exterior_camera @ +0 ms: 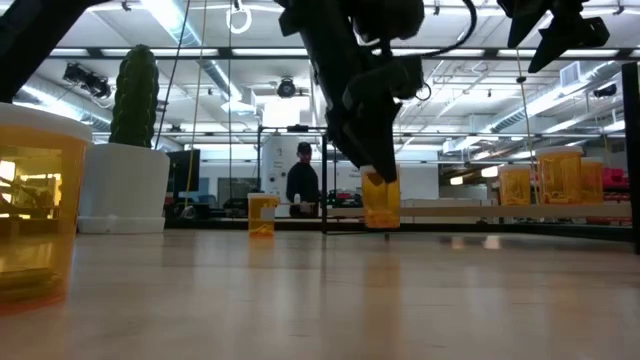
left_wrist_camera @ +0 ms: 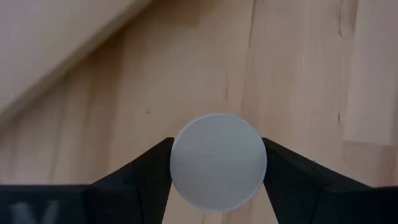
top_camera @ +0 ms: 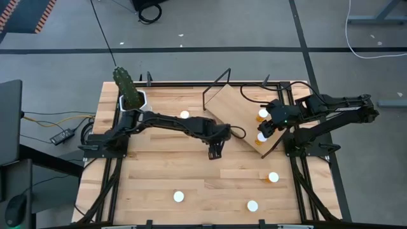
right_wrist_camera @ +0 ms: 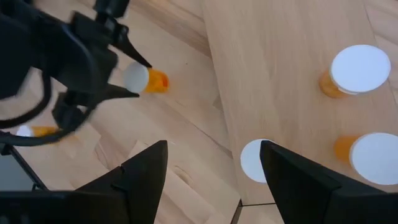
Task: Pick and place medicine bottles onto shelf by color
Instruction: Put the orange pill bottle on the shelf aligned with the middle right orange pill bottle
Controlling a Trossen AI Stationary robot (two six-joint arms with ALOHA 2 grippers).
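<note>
My left gripper stands at the table's middle, just off the low edge of the tilted wooden shelf, and is shut on one amber medicine bottle. My right gripper hovers open, high above the shelf's right part. Seen from that height, its fingers stand on either side of a white-capped bottle at the board's edge without touching it. Two more bottles stand upright on the board. Other bottles stand on the tabletop near the cactus and toward the near edge. My left gripper pinches the bottle by its round white cap, one finger on each side of the rim. The fingers come from above, pointing down. The bottle hangs upright below them, and its base looks just clear of the tabletop.
A cactus in a white pot stands at the far left corner. The shelf's black wire frame rises behind the board. One bottle stands close to the low camera. A person stands in the room beyond the table.
</note>
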